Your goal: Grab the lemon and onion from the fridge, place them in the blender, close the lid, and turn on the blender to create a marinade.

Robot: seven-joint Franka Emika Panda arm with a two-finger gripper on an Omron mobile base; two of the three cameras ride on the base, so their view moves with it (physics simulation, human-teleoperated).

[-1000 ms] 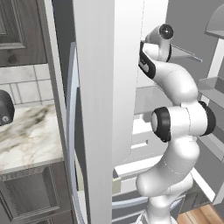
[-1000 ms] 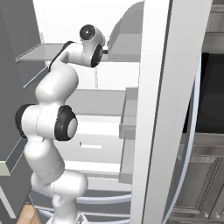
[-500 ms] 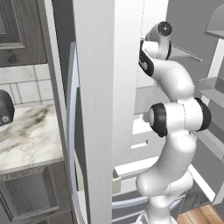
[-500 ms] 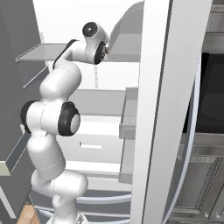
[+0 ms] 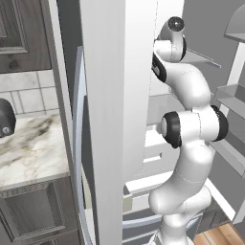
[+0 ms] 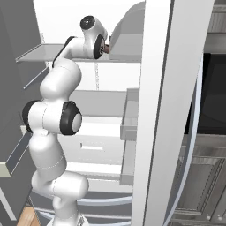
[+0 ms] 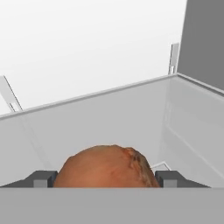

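Grey fridge shelf [image 7: 131,118], 1 orange-brown onion [image 7: 107,167] resting on it, near the front

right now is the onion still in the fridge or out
In. The hand view shows the onion on a grey fridge shelf, between the gripper fingertips; whether they grip it, cannot tell.

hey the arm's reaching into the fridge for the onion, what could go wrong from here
The onion sits between the gripper fingertips on a smooth grey shelf. Being round, it might roll or squirt out if the fingers close off-centre. The arm is stretched deep into the fridge, close beside the door edge, so pulling back carelessly may clip the door or shelf.
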